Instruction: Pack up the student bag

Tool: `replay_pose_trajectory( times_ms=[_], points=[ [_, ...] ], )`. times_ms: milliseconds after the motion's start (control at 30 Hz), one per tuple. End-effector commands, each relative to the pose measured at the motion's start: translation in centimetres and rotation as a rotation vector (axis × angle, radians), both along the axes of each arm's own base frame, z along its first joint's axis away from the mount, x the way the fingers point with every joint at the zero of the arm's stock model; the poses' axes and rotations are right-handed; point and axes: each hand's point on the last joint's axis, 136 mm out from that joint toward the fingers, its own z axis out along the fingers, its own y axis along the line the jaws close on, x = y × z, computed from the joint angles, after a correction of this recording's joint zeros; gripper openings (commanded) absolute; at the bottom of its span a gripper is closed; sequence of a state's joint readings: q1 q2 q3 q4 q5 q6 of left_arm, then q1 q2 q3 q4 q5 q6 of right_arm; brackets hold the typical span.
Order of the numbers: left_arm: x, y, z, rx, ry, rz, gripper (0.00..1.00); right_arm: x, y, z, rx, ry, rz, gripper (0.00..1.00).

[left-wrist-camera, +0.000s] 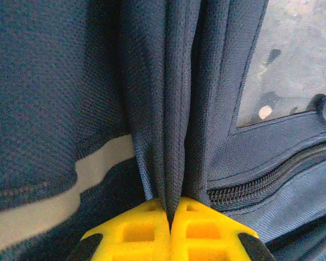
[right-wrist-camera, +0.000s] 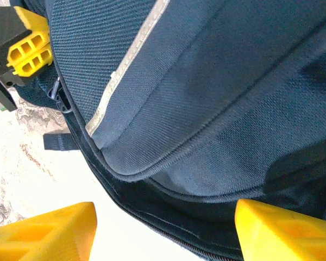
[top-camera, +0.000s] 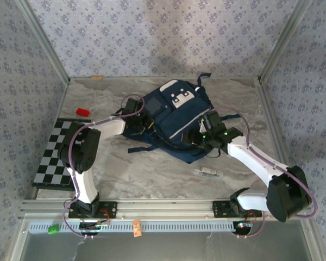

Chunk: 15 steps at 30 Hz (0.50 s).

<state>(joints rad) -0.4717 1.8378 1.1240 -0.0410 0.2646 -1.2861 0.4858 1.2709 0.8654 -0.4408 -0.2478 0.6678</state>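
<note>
Closest up: left pincer (left-wrist-camera: 169,225) — its yellow fingers (left-wrist-camera: 136,234) are pressed together on an upright fold (left-wrist-camera: 171,109) of navy fabric, so it is clamped on the student bag (left-wrist-camera: 54,81). White stripe (left-wrist-camera: 98,163) runs just left of that fold, a closed zipper (left-wrist-camera: 271,179) just right of it. Top view: bag lies flat on the marbled bench (top-camera: 152,174), far-middle, front face up, white patches toward the back wall, dark straps (top-camera: 137,148) trailing off its near-left side. Left arm reaches in from the left and meets the bag's left edge; right arm comes in from the right to the near-right edge. Right pincer (right-wrist-camera: 163,234) stands wide, one finger over bare bench, the other in front of the bag's lower seam — nothing gripped between them. Can't tell whether that second finger touches the fabric. Small red piece (top-camera: 82,112) sits on the bench left of the bag, well apart from it; checkerboard mat (top-camera: 57,152) lies at the bench's left edge; a pale small item (top-camera: 207,171) lies near the bag's near corner, just off it.
</note>
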Motion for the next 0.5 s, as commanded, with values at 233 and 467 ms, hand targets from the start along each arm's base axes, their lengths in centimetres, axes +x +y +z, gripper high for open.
replay_pose_trajectory(
  times_ms=[233,467],
  points=[
    [-1.2,-0.3,7.1,-0.113,-0.084,0.033,0.00,3.3,0.8,0.2,0.016,-0.017,0.003,0.70],
    [-3.6,-2.1,8.0,-0.153,-0.057,0.003,0.00,10.2,-1.1,2.0,-0.046,-0.126,0.015,0.74]
  ],
)
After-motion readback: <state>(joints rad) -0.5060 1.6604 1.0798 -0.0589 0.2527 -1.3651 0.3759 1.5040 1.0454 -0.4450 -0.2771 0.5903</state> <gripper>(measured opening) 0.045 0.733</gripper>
